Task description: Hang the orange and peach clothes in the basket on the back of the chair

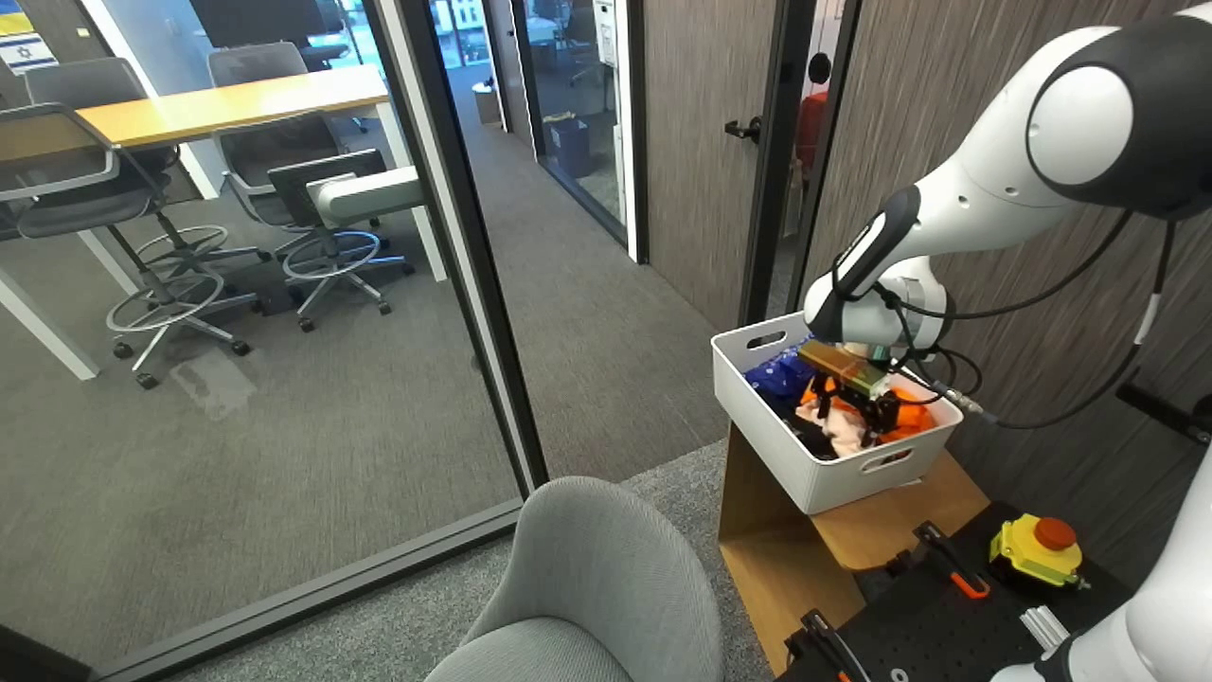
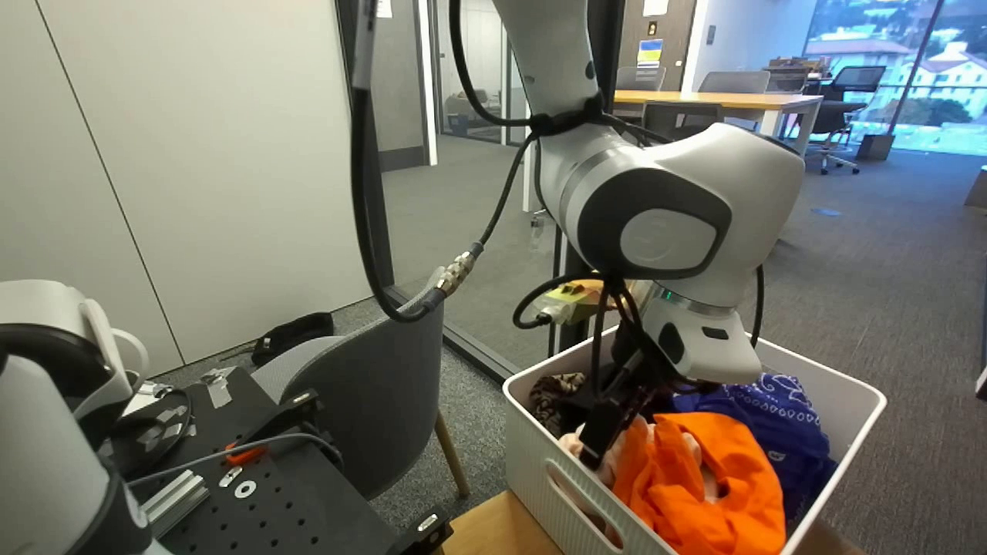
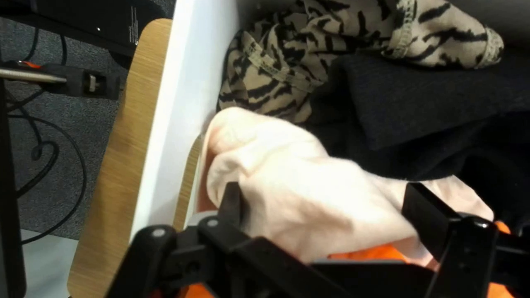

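A white basket [image 1: 772, 431] holds the clothes; it shows in an exterior view [image 2: 532, 439] and the wrist view [image 3: 169, 111]. The peach cloth [image 3: 298, 165] lies bunched near the basket's handle side. The orange cloth [image 2: 709, 470] lies beside and partly under it; a strip shows in the wrist view [image 3: 368, 253]. My gripper [image 3: 323, 193] is down inside the basket, its fingers wide apart on either side of the peach cloth. How firmly the fingers touch it cannot be told. The grey chair's back [image 1: 611, 559] stands upright, apart from the basket, also in an exterior view [image 2: 378, 393].
A blue bandana cloth [image 2: 783, 416], a striped animal-print cloth [image 3: 281, 66] and black clothes [image 3: 430, 95] share the basket. It stands on a wooden shelf [image 1: 895, 521]. A black perforated table [image 1: 928, 625] carries a yellow stop button [image 1: 1037, 549]. A framed glass wall [image 1: 473, 256] stands behind the chair.
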`<move>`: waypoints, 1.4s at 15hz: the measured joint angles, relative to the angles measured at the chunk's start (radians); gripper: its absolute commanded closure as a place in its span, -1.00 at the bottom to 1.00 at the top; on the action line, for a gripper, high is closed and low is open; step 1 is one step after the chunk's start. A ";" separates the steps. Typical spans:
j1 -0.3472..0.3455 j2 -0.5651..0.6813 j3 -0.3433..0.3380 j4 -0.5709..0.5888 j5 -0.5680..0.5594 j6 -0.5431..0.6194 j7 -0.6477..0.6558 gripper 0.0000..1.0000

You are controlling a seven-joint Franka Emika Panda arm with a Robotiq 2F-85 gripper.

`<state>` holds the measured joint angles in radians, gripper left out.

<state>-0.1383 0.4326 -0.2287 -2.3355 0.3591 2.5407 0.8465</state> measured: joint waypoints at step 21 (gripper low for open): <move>0.017 0.002 0.000 0.002 -0.045 0.044 0.015 -0.32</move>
<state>-0.1212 0.4341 -0.2290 -2.3335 0.3143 2.5843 0.8618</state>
